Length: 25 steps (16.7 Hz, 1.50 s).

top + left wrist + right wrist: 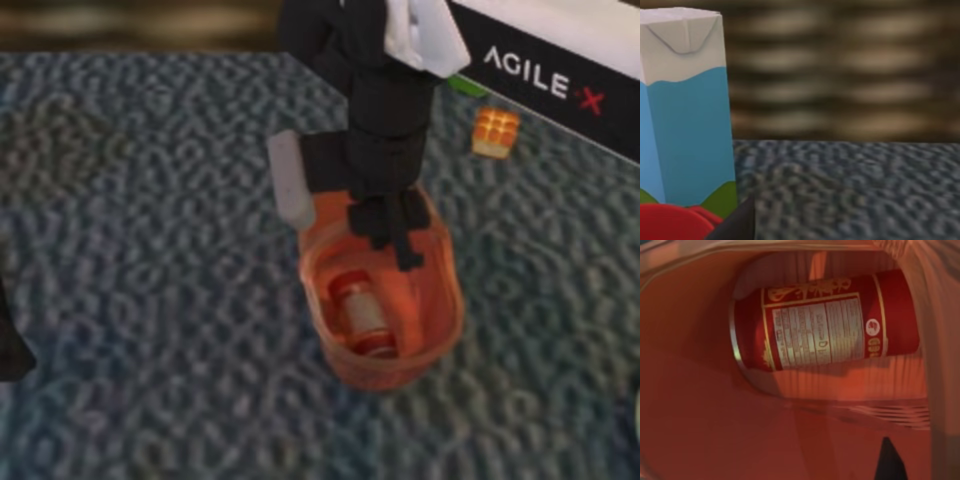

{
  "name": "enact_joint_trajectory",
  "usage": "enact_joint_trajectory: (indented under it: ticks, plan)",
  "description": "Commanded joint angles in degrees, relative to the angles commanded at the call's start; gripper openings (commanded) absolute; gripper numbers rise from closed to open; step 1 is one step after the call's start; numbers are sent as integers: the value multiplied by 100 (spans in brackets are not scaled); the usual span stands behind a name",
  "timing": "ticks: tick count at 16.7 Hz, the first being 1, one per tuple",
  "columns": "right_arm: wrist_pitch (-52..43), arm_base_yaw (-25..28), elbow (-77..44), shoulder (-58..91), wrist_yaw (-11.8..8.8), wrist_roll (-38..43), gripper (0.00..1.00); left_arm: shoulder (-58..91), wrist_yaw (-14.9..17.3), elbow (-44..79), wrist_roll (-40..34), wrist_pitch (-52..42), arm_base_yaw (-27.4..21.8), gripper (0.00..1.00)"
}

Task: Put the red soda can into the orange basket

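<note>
From above, you see the red soda can (pixel 361 314) lying on its side on the floor of the orange basket (pixel 447 318), near the middle of the tabletop (pixel 150 300). Your right arm reaches down from the far edge, and its gripper (pixel 392 235) hangs over the far end of the basket, just clear of the can; its dark fingers (pixel 409 245) grip the basket's far wall, with the can lying apart from them.

The right wrist view gives you what the top view cannot: the can (pixel 825 322) close up, label side facing the camera with its pale printed panel and gold lettering, resting on the ribbed floor between the orange walls (pixel 690 405). One dark fingertip (pixel 888 460) shows at the edge of that picture, not touching the can.

The left wrist view shows things the top view hides: a blue and white carton (pixel 685 110) standing upright on the tabletop, with something red (pixel 675 222) low in front of it. Only a dark sliver of the left gripper (pixel 737 225) shows there, so you cannot tell how its fingers stand.

In the top view, a small orange block (pixel 496 132) lies beyond the basket, beside the right arm's body, which covers part of the far tabletop
</note>
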State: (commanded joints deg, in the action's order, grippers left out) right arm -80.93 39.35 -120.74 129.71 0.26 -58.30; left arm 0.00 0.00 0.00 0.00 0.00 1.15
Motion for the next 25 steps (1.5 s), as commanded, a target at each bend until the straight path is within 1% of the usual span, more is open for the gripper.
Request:
enact_joint_trajectory:
  ticks: [19,25]
  plan:
    - [-21,-12,-25,3,2,-4,0,0,0,0,0,0,0,100]
    - [-967,-137,-848,-100,0,-190,0,0,0,0,0,0,0,100]
